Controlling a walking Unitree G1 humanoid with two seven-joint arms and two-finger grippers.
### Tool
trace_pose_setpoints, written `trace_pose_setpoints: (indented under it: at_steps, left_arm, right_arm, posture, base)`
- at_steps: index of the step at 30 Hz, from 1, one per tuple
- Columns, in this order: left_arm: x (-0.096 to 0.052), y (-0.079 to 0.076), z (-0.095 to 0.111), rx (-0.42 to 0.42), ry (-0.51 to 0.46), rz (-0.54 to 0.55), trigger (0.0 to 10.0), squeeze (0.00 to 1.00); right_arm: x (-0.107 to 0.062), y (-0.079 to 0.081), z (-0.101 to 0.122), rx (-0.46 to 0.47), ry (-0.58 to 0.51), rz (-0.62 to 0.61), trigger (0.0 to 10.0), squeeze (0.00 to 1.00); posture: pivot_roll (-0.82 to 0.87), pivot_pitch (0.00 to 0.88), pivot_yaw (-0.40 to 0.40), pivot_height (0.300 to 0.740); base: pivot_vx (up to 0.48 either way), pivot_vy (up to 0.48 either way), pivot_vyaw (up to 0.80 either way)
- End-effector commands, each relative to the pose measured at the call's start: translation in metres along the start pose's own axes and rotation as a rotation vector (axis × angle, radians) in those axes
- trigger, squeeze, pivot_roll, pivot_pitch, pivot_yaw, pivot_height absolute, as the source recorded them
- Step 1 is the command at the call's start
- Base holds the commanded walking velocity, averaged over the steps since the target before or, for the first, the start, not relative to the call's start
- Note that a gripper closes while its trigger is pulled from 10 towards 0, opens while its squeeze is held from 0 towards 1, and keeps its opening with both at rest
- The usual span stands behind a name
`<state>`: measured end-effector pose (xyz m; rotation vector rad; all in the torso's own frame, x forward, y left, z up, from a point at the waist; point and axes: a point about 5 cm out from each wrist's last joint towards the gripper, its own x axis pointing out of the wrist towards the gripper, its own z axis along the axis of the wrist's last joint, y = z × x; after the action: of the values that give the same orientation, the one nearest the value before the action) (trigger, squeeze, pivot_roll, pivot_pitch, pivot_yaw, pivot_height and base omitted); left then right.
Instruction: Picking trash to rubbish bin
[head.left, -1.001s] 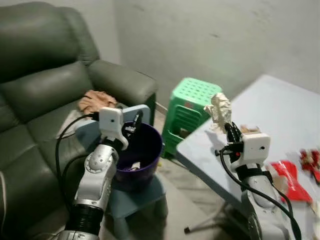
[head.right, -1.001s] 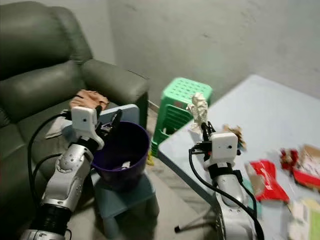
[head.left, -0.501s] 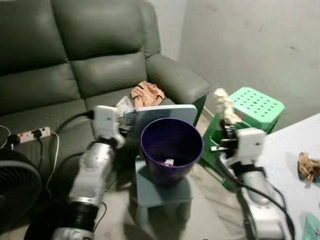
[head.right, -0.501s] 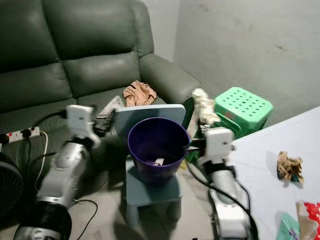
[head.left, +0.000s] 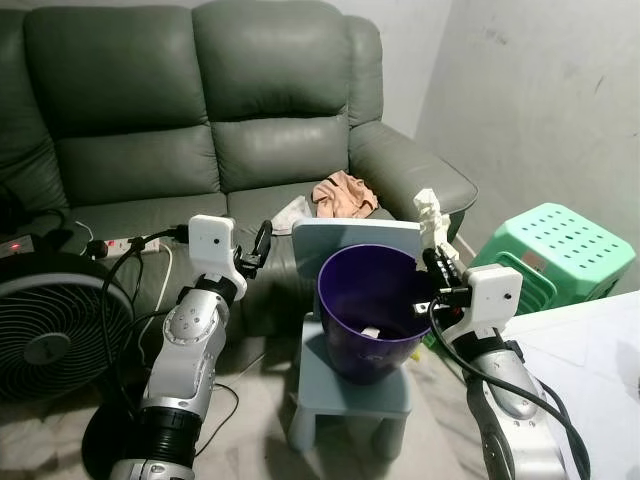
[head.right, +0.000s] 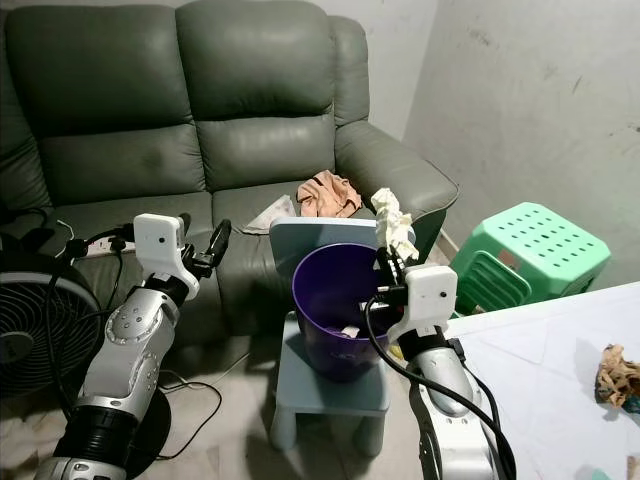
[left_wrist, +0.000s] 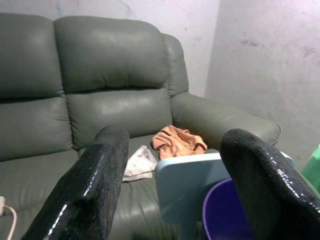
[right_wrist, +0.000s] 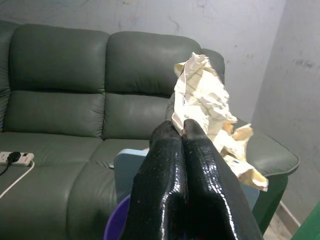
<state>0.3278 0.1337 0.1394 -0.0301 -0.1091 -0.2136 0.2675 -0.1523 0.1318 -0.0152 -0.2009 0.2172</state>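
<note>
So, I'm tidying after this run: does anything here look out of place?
A crumpled peach cloth and a pale rag lie loose on the sofa. The purple bin stands on a small blue stool. The right gripper holds crumpled paper.

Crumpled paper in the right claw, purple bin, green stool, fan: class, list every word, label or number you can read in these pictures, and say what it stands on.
No text can be read.
crumpled paper, held in the right claw: faint ruled lines, any writing too blurred to read.
purple bin: no label visible.
green stool: no text visible.
fan: no text visible.
</note>
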Motion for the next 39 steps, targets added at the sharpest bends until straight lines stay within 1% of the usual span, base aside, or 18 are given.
trace_pose_setpoints:
  at_steps: [1,8,19,30,34,38,39]
  left_arm:
    - [-0.0013,-0.0026,0.0032,-0.002,-0.015,-0.023,10.0,0.0]
    - [-0.004,-0.0028,0.0034,-0.013,-0.02,-0.04,10.0,0.0]
    - [-0.0043,-0.0035,0.0042,-0.011,-0.019,-0.051,10.0,0.0]
    - [-0.0016,-0.005,0.0054,-0.014,-0.02,-0.056,10.0,0.0]
    - [-0.0012,-0.0084,0.0087,0.004,-0.051,-0.052,10.0,0.0]
    - [-0.0006,-0.0104,0.0107,-0.017,-0.064,-0.051,10.0,0.0]
    - [-0.0006,-0.0107,0.0108,-0.013,-0.066,-0.05,10.0,0.0]
  right_arm:
    - [-0.0009,-0.0015,0.004,0.003,-0.011,0.003,10.0,0.0]
    - [-0.0023,-0.0001,0.0033,0.014,-0.005,0.018,10.0,0.0]
    - [-0.0028,0.0011,0.0028,0.017,-0.001,0.028,10.0,0.0]
    - [-0.0017,0.0014,0.0032,0.013,-0.003,0.035,10.0,0.0]
    - [-0.0013,0.0011,0.0026,0.01,0.0,0.042,10.0,0.0]
    - [-0.0006,0.001,0.0022,0.005,0.006,0.059,10.0,0.0]
    - [0.0003,0.0011,0.0015,-0.009,0.013,0.085,10.0,0.0]
  posture:
    - [0.0,0.0,-0.058,0.74]
    - [0.0,0.0,-0.06,0.74]
    - [0.0,0.0,-0.057,0.74]
    - [-0.01,0.0,-0.056,0.74]
    - [-0.01,0.0,-0.058,0.74]
    - [-0.01,0.0,-0.059,0.74]
    - [-0.01,0.0,-0.06,0.74]
  base:
    - [0.0,0.0,0.0]
    - [0.0,0.0,0.0]
    - [0.345,0.0,0.0]
    - [0.339,0.0,0.0]
    - [0.0,0.0,0.0]
    - [0.0,0.0,0.0]
    - [0.0,0.0,0.0]
